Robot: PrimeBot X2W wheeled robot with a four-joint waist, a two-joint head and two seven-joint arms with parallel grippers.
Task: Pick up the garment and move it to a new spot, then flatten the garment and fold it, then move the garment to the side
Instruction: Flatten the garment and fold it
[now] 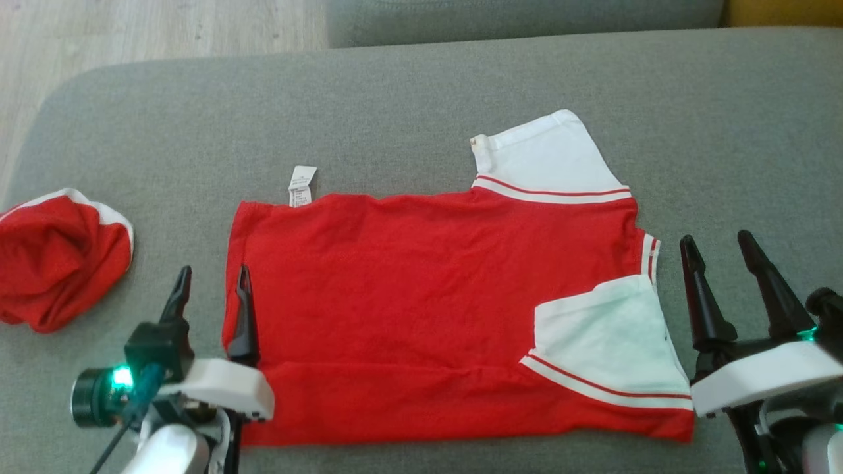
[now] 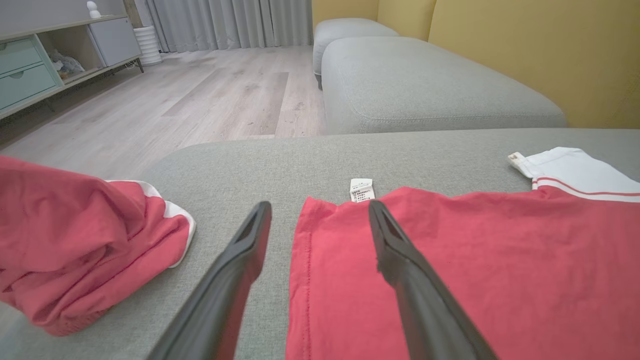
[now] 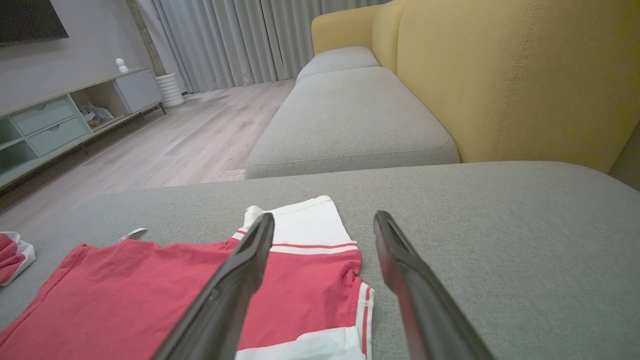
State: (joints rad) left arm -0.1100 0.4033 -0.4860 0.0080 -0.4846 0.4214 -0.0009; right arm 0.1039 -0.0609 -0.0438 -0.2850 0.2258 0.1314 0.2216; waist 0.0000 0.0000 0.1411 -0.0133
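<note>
A red shirt with white, red-striped sleeves lies flat on the grey sofa seat, its near sleeve folded in over the body. A white care label sticks out at its far edge. My left gripper is open at the shirt's left hem, one finger over the red cloth and one over bare cushion. My right gripper is open just off the shirt's right edge, holding nothing; in the right wrist view its fingers frame the far white sleeve.
A second red and white garment lies bunched at the seat's left end. Another grey cushion and a yellow backrest stand beyond. Wooden floor and a low cabinet lie past the seat's left edge.
</note>
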